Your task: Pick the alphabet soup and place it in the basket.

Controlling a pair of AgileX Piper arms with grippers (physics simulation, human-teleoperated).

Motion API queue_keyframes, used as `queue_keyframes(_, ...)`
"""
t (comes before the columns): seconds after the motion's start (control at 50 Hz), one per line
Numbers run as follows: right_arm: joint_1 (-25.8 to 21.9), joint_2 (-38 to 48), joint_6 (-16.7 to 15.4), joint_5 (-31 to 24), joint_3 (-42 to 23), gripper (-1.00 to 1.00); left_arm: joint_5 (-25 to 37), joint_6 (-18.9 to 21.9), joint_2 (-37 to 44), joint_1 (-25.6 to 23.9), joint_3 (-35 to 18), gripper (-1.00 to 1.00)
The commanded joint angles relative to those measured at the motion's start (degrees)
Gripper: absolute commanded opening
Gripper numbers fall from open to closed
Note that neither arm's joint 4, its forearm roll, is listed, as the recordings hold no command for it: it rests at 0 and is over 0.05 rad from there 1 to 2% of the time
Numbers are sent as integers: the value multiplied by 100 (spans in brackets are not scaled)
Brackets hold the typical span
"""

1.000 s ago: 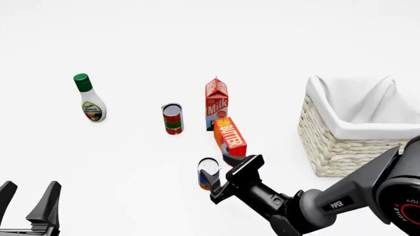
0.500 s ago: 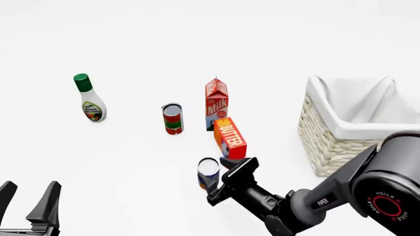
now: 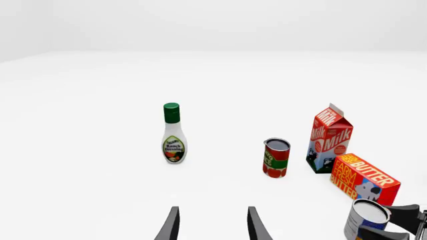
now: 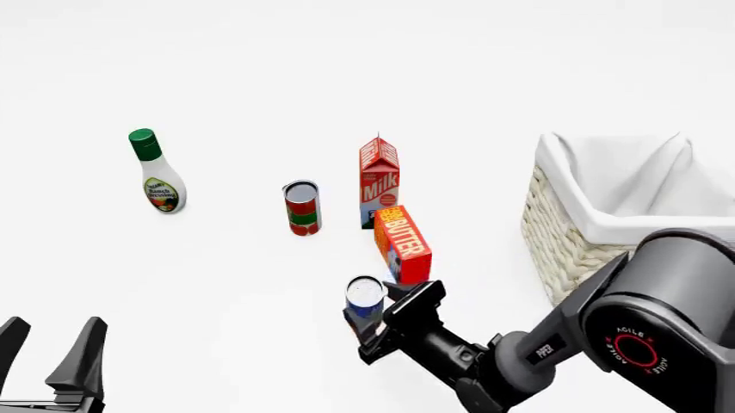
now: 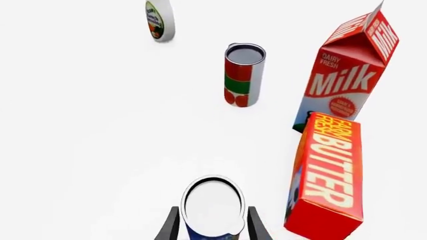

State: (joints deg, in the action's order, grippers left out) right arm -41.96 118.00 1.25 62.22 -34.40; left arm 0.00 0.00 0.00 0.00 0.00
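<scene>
The alphabet soup [image 4: 365, 295] is a short can with a silver top and blue label, standing upright on the table just in front of the butter box. My right gripper [image 4: 374, 311] is open, with one finger on each side of the can. The right wrist view shows the alphabet soup [image 5: 212, 207] between the two fingers with thin gaps at its sides. The basket [image 4: 574, 258], woven with a white lining, stands at the right. My left gripper [image 4: 48, 346] is open and holds nothing at the near left corner, far from the can. From the left wrist, the alphabet soup [image 3: 365, 219] shows at the picture's edge.
A butter box [image 4: 404, 243] leans just behind the soup can, with a milk carton [image 4: 379, 179] behind it. A red can with a green band [image 4: 302, 207] stands to their left. A ranch dressing bottle [image 4: 157, 175] is at the far left.
My right gripper has slid forward and left along the table, so its fingers now straddle the soup can. The left arm and all objects have stayed still.
</scene>
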Motion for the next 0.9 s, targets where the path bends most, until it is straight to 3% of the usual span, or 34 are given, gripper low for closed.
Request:
queue_keyframes(0.02, -17, 143, 15, -8, -83, 100, 0, 0, 0, 0, 0, 100)
queue_keyframes(0.58, -15, 343, 17, 40, -139, 100, 0, 0, 0, 0, 0, 100)
queue_keyframes(0.6, -11, 344, 15, 13, -165, -100, 0, 0, 0, 0, 0, 100)
queue_keyframes(0.9, -30, 278, 25, -119, -249, -100, 0, 0, 0, 0, 0, 100)
